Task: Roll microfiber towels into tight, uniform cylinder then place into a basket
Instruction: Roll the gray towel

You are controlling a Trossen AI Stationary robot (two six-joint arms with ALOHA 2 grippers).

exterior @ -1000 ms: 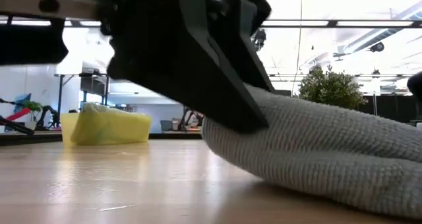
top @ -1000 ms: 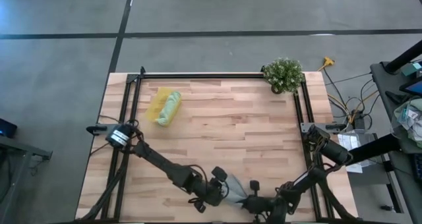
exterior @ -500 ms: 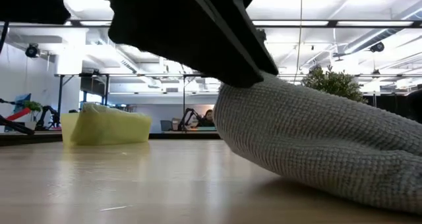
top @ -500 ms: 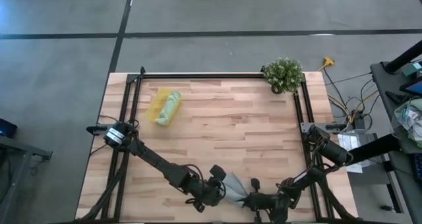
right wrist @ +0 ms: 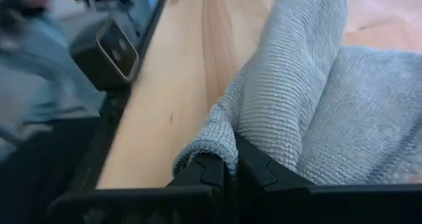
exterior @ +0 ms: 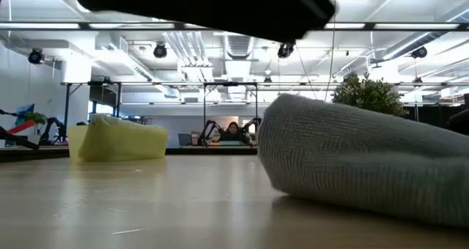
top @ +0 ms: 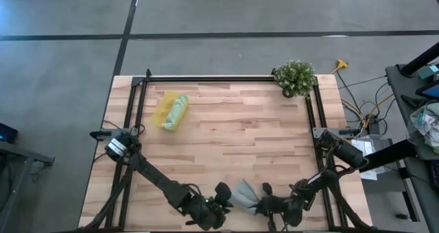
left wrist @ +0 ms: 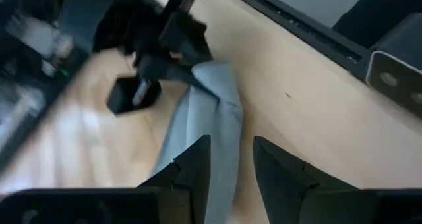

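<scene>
grey-blue towel [top: 245,192]: soft looped microfiber, bunched into a loose, fat fold, not a tight cylinder; lies at the bottom centre of the high view on the tabletop [top: 233,137]. In the low view [exterior: 359,165] it fills the right half as a rounded hump resting on the wood.
right gripper [right wrist: 227,168]: jaws shut, pinching a corner edge of the grey-blue towel; in the high view it sits at the bottom edge, right of centre [top: 264,207], arm folded low and reaching leftward from the right rail.
left gripper [left wrist: 231,161]: jaws partly open, hanging over the towel's near end; the cloth shows between and beyond the two dark fingers, but I cannot tell if they are touching it. High view: bottom edge, just left of the towel [top: 218,204], arm stretched down from the left rail.
green towel [top: 176,113]: rolled, pale green, lying in the basket.
basket [top: 163,109]: translucent yellow plastic, low walls, upper left of the tabletop, well apart from both grippers.
tabletop surface: light butcher-block planks, black rail frame.
plant [top: 295,77]: leafy, upper right corner.
</scene>
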